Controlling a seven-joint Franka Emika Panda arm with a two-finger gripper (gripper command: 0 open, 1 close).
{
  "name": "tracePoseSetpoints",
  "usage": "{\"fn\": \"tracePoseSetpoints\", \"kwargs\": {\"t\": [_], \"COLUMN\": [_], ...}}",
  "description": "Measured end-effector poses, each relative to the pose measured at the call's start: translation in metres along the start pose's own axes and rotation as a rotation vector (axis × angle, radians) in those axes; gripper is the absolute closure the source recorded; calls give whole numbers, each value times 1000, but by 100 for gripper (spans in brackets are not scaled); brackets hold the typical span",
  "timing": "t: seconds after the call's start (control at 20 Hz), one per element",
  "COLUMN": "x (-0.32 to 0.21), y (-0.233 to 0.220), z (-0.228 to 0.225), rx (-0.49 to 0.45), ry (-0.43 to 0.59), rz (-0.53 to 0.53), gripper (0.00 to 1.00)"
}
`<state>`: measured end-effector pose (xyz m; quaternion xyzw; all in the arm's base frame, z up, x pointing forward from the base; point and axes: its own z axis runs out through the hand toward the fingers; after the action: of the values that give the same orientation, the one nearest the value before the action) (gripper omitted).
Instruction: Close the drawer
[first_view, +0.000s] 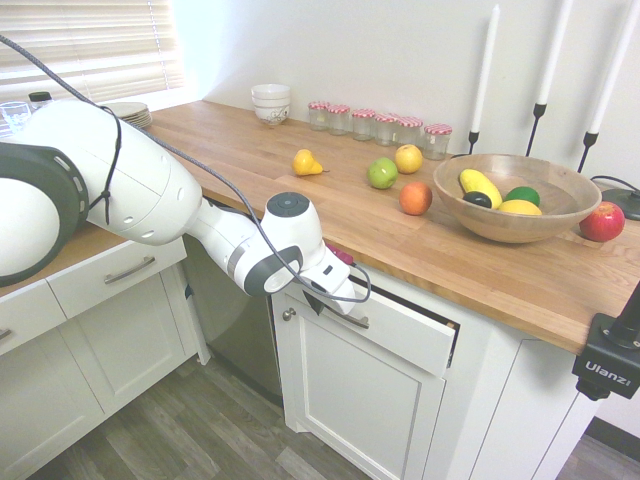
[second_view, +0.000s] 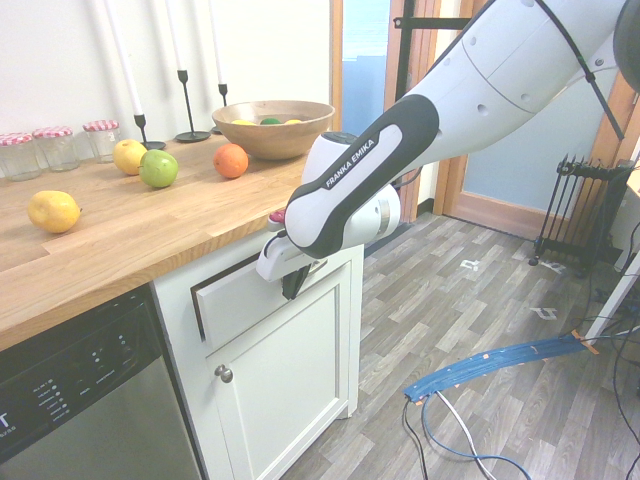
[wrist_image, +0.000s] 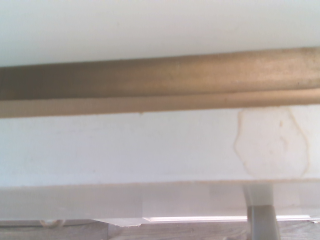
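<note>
Drawer (first_view: 400, 332) under wooden counter (first_view: 390, 225), above cabinet door (second_view: 285, 375), slightly open, narrow gap along top; bar handle (first_view: 349, 319) on white front; gripper (second_view: 292, 289) at drawer front, beside handle, jaws fully closed, nothing gripped; cannot tell exactly where fingers touch; on counter: bowl (first_view: 515, 215) of fruit, orange (first_view: 415, 198), green apple (first_view: 382, 173), two yellow fruits, one nearer orange (first_view: 408, 158), other (first_view: 305, 163) farther off, jars (first_view: 362, 124) by wall
</note>
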<state>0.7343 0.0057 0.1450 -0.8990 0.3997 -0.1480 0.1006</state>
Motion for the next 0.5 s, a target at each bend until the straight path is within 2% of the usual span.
{"fn": "tracePoseSetpoints", "kwargs": {"t": [0.5], "x": [-6], "y": [-9], "z": [-1], "rx": [18], "ry": [-4], "rz": [-3], "gripper": [100]}}
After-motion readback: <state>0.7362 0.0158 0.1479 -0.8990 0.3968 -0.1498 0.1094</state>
